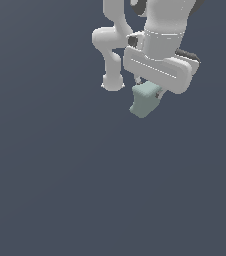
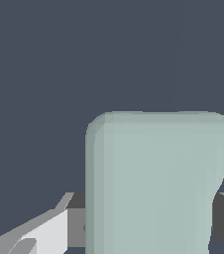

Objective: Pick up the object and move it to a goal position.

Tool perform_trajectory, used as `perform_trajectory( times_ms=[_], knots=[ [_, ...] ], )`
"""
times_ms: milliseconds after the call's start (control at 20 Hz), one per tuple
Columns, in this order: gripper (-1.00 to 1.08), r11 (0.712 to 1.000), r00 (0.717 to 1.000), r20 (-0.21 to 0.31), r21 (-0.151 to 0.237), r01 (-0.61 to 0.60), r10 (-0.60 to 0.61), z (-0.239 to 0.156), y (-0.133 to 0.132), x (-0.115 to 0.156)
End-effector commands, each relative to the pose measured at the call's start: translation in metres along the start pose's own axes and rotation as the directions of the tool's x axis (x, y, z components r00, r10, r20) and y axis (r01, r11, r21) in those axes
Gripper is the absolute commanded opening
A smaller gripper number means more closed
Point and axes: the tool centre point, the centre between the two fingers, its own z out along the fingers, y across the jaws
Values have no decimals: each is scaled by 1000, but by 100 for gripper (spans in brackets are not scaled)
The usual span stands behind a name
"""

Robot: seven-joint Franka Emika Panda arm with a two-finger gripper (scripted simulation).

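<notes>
The object (image 1: 145, 100) is a small pale teal-green block with rounded edges. It hangs below my white gripper (image 1: 148, 88) in the upper part of the exterior view. In the wrist view the object (image 2: 153, 183) fills the space between my two fingers (image 2: 77, 225), which press on its two sides. My gripper is shut on it. The fingertips are visible below the gripper body in the exterior view. No goal marker shows in either view.
A flat dark grey-blue surface (image 1: 85, 190) fills both views. The white arm links (image 1: 110, 50) rise behind the gripper at the top of the exterior view.
</notes>
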Motion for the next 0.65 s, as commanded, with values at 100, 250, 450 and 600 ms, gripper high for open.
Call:
perform_trajectory(
  times_ms=[100,250,450,600],
  knots=[
    [-100,1000,1000,1,-1,0,0,-27,-10,-6],
    [-100,1000,1000,1,-1,0,0,-38,-14,-8],
    [-100,1000,1000,1,-1,0,0,-46,-18,-10],
    [-100,1000,1000,2,0,0,0,-48,-18,-10]
  ],
)
